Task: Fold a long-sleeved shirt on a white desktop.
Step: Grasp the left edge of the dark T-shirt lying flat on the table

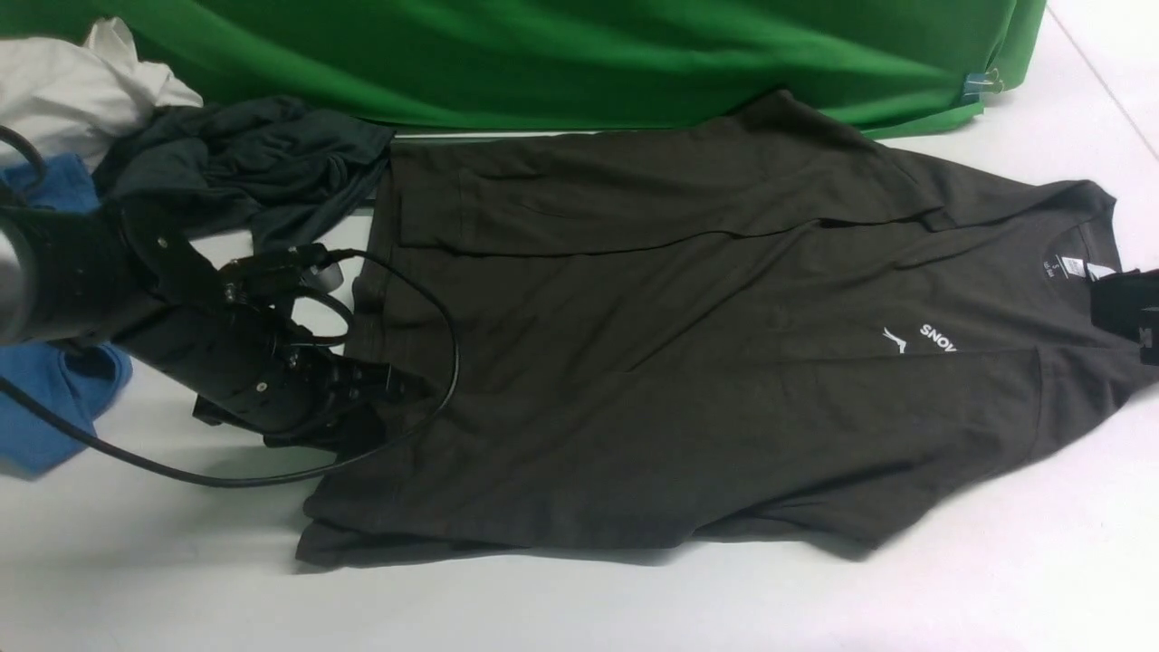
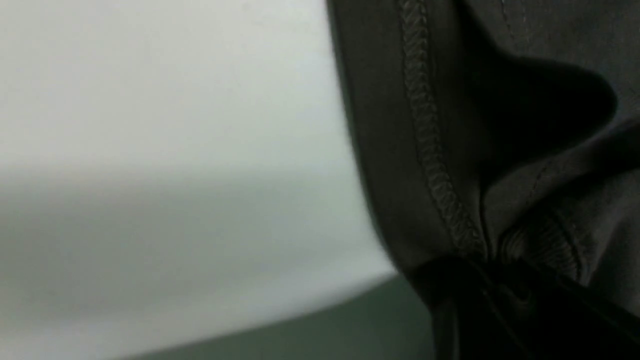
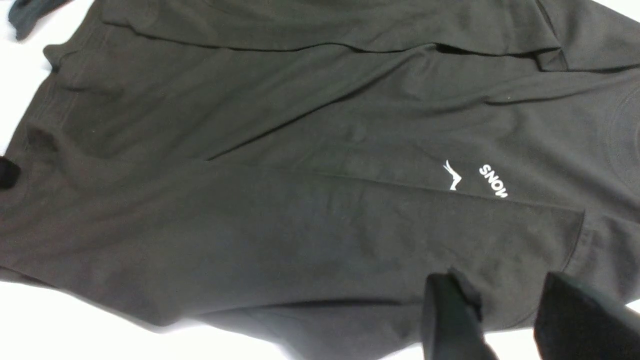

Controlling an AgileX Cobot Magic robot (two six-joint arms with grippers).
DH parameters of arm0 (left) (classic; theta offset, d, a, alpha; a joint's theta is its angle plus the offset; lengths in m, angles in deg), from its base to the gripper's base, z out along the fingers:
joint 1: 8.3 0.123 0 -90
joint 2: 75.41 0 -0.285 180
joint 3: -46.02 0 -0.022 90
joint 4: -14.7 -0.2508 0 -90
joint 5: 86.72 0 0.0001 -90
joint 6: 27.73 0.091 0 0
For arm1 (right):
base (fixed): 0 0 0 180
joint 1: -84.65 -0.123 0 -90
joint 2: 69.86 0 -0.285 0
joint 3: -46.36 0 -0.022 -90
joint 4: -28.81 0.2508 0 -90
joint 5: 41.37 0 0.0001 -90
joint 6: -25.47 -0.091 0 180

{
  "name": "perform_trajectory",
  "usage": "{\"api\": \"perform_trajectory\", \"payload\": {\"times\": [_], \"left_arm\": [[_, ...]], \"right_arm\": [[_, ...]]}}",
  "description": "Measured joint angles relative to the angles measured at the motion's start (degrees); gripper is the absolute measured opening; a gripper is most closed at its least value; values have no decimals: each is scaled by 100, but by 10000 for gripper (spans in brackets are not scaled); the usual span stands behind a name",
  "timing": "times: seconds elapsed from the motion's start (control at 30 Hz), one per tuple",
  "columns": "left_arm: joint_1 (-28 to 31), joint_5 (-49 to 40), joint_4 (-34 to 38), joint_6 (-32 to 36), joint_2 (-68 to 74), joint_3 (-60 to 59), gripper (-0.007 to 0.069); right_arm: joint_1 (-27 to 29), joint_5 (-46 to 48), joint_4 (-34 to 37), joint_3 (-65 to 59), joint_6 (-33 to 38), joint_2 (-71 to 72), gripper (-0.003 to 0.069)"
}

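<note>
White desktop [image 1: 579, 607] bears dark long-sleeved shirt [image 1: 688, 398], sleeves folded inward.

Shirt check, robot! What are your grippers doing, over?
Left gripper shut on long-sleeved shirt hem. Right gripper open by collar end. Shirt flat on white desktop. Dark garment heap beside far hem corner.

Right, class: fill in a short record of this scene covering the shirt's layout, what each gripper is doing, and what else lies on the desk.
shirt: long-sleeved shirt spread on the white desktop, collar toward the robot's right, sides folded in over the body
left gripper: at the hem, shut on bunched fabric
right gripper: open, over the collar end
background: green cloth
other clothes, far left: dark teal garment, blue garment, white garment
</note>
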Motion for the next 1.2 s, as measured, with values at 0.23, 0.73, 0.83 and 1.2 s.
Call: {"api": "perform_trajectory", "payload": {"times": [0.23, 0.73, 0.83, 1.2], "left_arm": [[0, -53, -79, 0, -159, 20, 81], [0, -99, 68, 16, -186, 280, 81], [0, -86, 89, 16, -186, 280, 83], [0, -305, -119, -135, -247, 280, 384]], "right_arm": [[0, -4, 0, 0, 0, 0, 240], [0, -4, 0, 0, 0, 0, 240], [0, -4, 0, 0, 0, 0, 240], [0, -18, -5, 0, 0, 0, 240]]}}
